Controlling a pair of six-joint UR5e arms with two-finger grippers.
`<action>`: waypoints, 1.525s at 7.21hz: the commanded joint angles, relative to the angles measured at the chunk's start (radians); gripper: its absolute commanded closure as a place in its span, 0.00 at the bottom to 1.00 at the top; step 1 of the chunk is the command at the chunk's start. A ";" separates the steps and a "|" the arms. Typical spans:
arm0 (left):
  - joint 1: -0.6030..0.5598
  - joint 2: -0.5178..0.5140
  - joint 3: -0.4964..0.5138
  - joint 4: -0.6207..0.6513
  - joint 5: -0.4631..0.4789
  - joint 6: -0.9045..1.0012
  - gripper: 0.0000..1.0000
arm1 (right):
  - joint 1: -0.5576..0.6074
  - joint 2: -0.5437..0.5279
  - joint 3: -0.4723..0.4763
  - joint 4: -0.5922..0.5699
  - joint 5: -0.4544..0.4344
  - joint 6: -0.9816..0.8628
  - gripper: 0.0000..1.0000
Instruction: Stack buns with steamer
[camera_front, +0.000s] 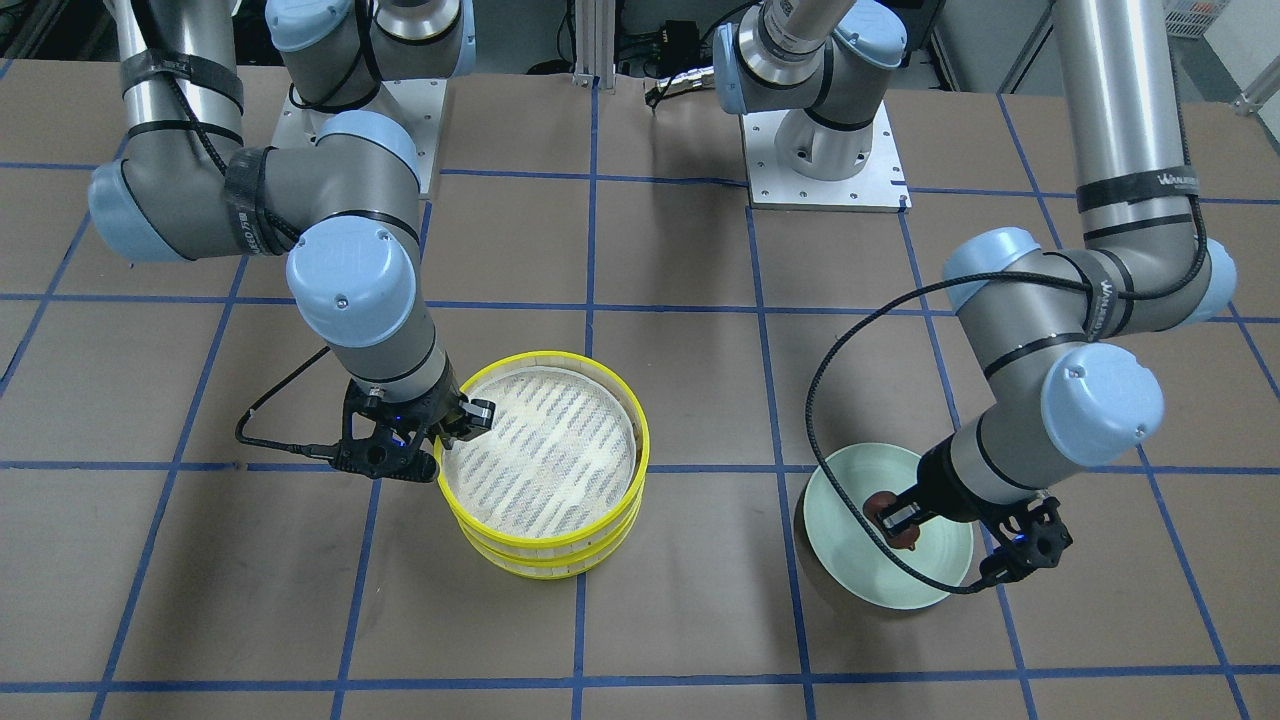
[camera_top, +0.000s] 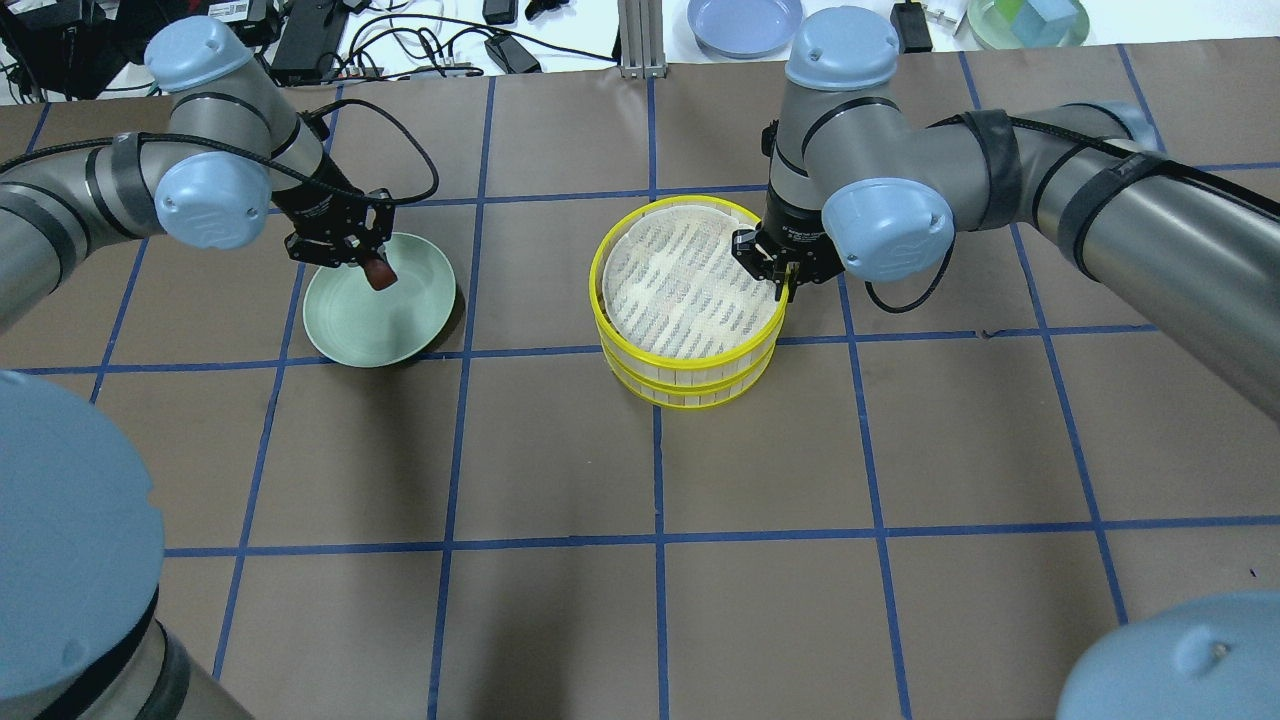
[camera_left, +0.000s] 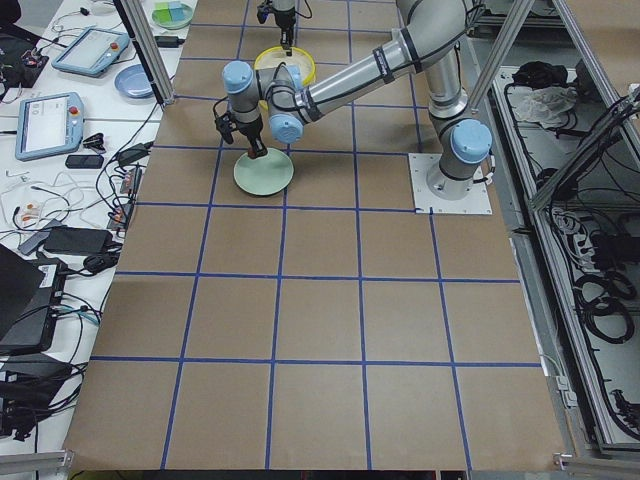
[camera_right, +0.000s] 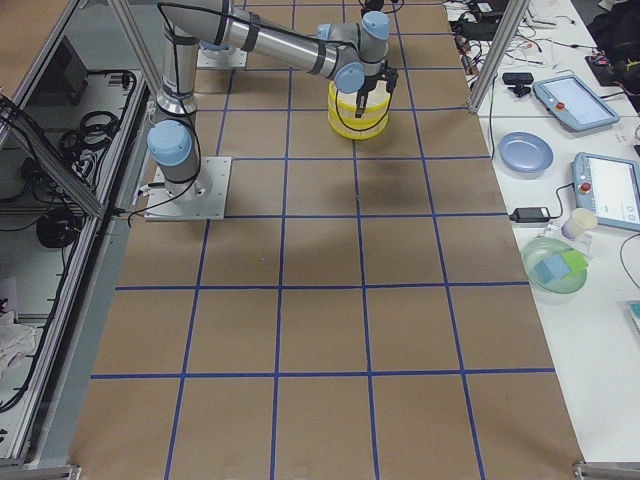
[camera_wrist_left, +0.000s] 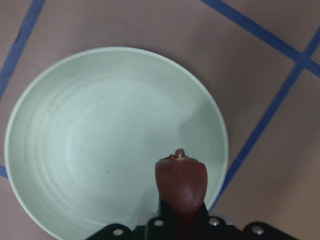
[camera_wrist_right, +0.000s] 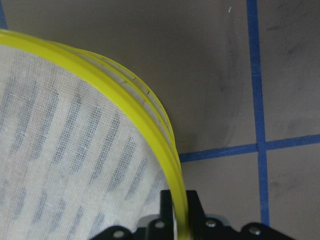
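My left gripper (camera_top: 372, 262) is shut on the dark reddish-brown bun (camera_top: 380, 273) and holds it just above the pale green plate (camera_top: 365, 325). The left wrist view shows the bun (camera_wrist_left: 181, 182) between the fingers, over the plate. The plate (camera_front: 860, 565) holds nothing else. My right gripper (camera_top: 782, 285) is shut on the rim of the top tier of the yellow steamer (camera_top: 604, 300), two stacked tiers with a white cloth liner. The right wrist view shows the rim (camera_wrist_right: 125, 95) clamped between the fingers. The cream-white bun is hidden or out of view.
A blue plate (camera_top: 745, 20) and a clear dish with blue and green blocks (camera_top: 1030, 20) sit on the white bench beyond the table's far edge, with cables. The arms' base plates (camera_front: 825, 175) stand at the robot's side. Brown table has blue tape grid.
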 joint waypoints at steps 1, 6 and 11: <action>-0.083 0.054 0.004 -0.001 -0.028 -0.129 1.00 | -0.001 0.002 0.000 -0.005 0.004 0.002 0.61; -0.298 0.105 0.001 0.012 -0.212 -0.506 1.00 | -0.101 -0.091 -0.044 0.087 -0.006 -0.112 0.00; -0.376 0.077 -0.012 0.018 -0.264 -0.546 0.00 | -0.145 -0.332 -0.162 0.443 0.001 -0.210 0.00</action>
